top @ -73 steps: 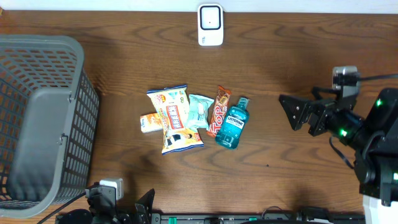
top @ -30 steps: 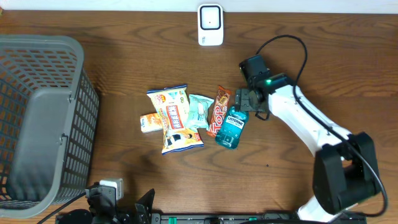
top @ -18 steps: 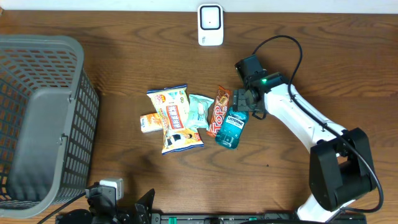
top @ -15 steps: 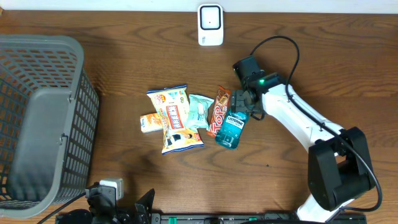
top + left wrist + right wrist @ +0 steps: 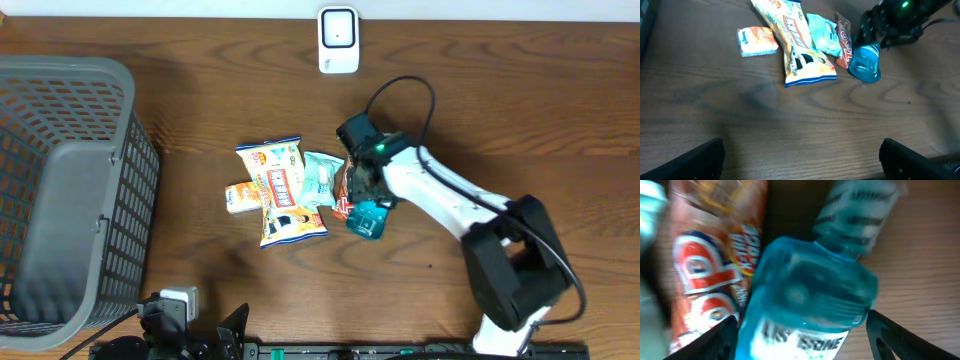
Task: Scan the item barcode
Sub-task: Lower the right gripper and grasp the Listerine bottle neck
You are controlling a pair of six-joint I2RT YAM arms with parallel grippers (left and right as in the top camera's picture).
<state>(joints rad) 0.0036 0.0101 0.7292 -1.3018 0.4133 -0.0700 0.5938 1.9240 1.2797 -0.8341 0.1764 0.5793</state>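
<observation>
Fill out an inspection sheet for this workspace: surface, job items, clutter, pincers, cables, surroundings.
Surface: brown wooden table, no spills seen.
Job's things: blue mouthwash bottle under the right arm; white scanner at the far edge.
Clutter: candy bar, teal packet, snack bag, orange packet, bunched beside the bottle.
Pincers: left pincer open, empty; right pincer straddles the bottle, grip unclear.
Cables: black cable loops above the right arm.
Surroundings: grey basket at the left.
</observation>
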